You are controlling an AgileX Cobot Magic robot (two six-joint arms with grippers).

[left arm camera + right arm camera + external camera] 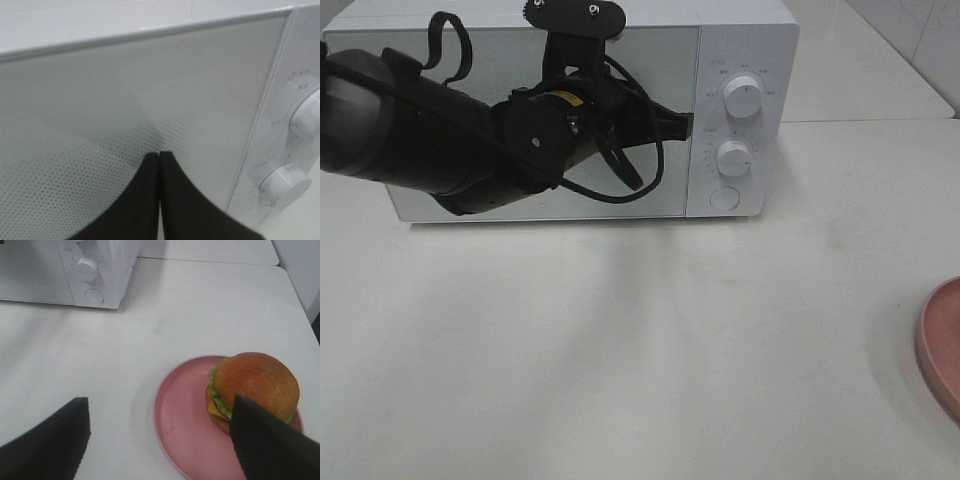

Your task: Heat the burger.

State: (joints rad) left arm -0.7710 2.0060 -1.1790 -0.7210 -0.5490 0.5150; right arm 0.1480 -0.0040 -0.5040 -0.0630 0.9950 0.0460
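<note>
White surface (pixel 620 350) fills the foreground of the high view, bare and matte. At its right edge, near the front, a pink plate (pixel 942 345) shows only as a curved sliver. The right wrist view shows that plate (pixel 185 425) more fully, with the burger (pixel 252 387) sitting on its outer half: a glossy golden-brown bun over a green lettuce frill and an orange layer. The right pincer (pixel 160 440) hangs above the near side of the plate with its two black fingers spread wide apart, one finger (pixel 265 445) overlapping the burger's edge in the picture; nothing is between them.

Farther back stands a white microwave oven (pixel 740 60), door closed, with two round dials (pixel 744 98) stacked on its right panel and a round button below them. The black left arm (pixel 440 140) reaches across the door. Its left pincer (pixel 159 165) has both fingers pressed together, tips close to the dotted glass door (pixel 100 110), beside the dial panel.
</note>
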